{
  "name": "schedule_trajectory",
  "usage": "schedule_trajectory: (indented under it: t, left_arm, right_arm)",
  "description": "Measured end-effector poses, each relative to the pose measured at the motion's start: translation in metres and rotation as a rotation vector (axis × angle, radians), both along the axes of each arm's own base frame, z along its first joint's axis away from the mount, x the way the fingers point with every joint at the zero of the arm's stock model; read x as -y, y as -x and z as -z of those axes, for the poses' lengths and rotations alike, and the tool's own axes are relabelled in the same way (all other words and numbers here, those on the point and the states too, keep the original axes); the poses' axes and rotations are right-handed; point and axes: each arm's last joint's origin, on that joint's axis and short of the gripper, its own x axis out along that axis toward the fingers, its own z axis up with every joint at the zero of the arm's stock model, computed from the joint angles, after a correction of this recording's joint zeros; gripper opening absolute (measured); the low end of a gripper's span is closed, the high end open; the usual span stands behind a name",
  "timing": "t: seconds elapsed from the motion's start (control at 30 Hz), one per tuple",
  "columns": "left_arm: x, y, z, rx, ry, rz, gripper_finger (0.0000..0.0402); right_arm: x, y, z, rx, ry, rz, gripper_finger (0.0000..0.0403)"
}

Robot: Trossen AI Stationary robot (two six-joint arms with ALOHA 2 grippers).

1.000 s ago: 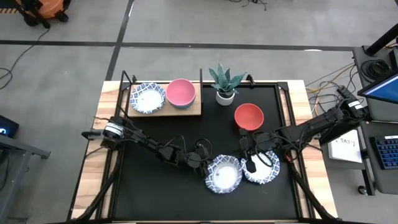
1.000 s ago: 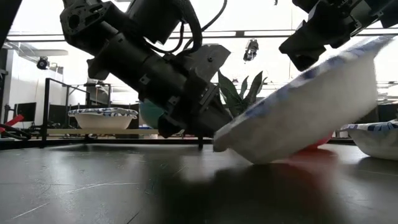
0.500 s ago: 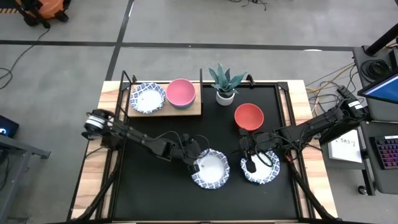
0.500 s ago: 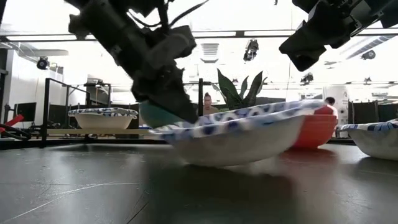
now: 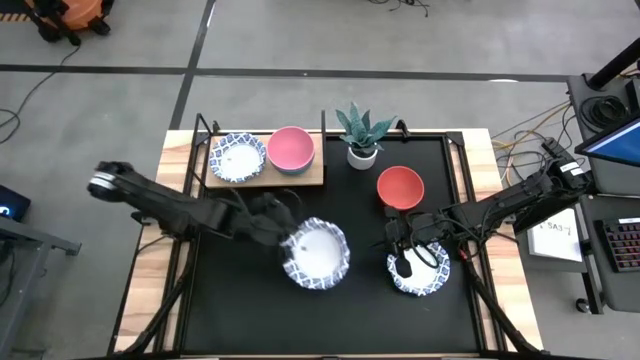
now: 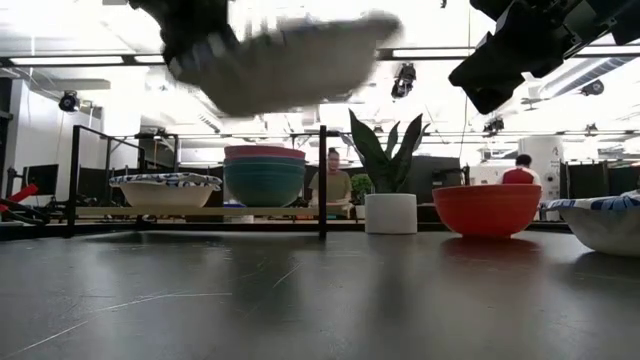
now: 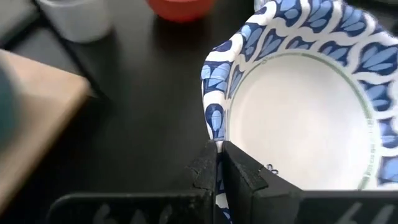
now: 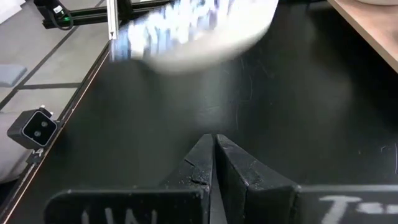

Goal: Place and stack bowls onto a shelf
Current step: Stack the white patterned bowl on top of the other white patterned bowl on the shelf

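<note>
My left gripper (image 5: 283,240) is shut on a white bowl with a blue-patterned rim (image 5: 317,253), which shows blurred high above the table in the low view (image 6: 290,55). My right gripper (image 5: 402,256) hovers shut over a second patterned bowl (image 5: 420,270) that rests on its base near the table's right edge. The wooden shelf (image 5: 262,179) at the far left carries a patterned bowl (image 5: 238,157) and a pink bowl stacked on a teal one (image 6: 264,172). A red bowl (image 5: 400,187) stands on the table to the right of the plant. My left gripper pinches the bowl's rim (image 7: 214,127) on the side facing the table's left, one finger inside the bowl and one outside. The fingers (image 7: 236,171) come from the table's left. The bowl is lifted clear of the table, mouth up and slightly tilted.
A white pot with a green plant (image 5: 361,138) stands beside the shelf's right end, its pot (image 6: 390,212) on the tabletop. The shelf's black frame post (image 6: 322,180) rises at that end. Bare black tabletop (image 5: 250,310) lies at the near left.
My left gripper rose and drew back toward the table's left and far side, still shut on the patterned bowl. The bowl, first tilted with its base edge on the table, levelled out, then lifted clear and moved left away from the other patterned bowl.
</note>
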Motion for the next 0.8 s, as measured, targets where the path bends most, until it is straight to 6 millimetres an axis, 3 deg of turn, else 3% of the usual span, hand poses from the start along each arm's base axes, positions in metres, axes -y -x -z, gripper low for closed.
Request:
schedule_trajectory:
  t: [0.2,0.33,0.57,0.8]
  left_arm:
    - [-0.028,0.058,-0.050,0.116,-0.039,-0.116,0.0000]
    - [-0.049,0.096,-0.070,0.179,-0.072,-0.221,0.0000]
    - [-0.087,0.151,-0.080,0.172,-0.189,-0.534,0.0000]
    - [-0.120,0.175,-0.077,0.045,-0.270,-0.837,0.0000]
  right_arm:
    - [0.000,0.000,0.000,0.002,0.006,-0.003,0.0009]
    - [0.000,0.000,0.000,0.001,0.006,-0.003,0.0009]
    - [0.000,0.000,0.000,0.002,0.006,-0.003,0.0009]
    - [0.000,0.000,-0.001,0.009,0.004,-0.002,0.0009]
